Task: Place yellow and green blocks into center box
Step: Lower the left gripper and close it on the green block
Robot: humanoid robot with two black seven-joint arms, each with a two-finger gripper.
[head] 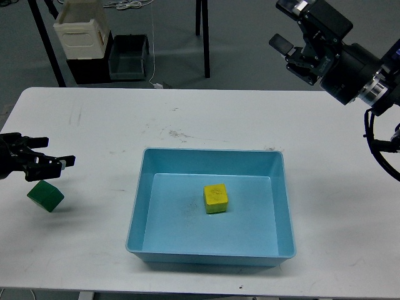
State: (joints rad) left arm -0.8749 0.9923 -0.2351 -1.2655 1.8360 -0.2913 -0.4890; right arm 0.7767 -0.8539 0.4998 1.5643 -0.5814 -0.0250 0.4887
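The yellow block (215,198) rests inside the center box (275,164); the green block (45,196) lies on the white surface (206,122), left of the box, just below the left gripper (55,160). Left jaws are spread and empty; right gripper (292,28) hangs raised over the far right corner, jaws parted, empty. The green block appears light and rigid — grip two opposite flat faces, avoiding corners.

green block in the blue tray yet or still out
Out. The green block lies on the white table, left of the blue tray, just below the left gripper. Only the yellow block is inside.
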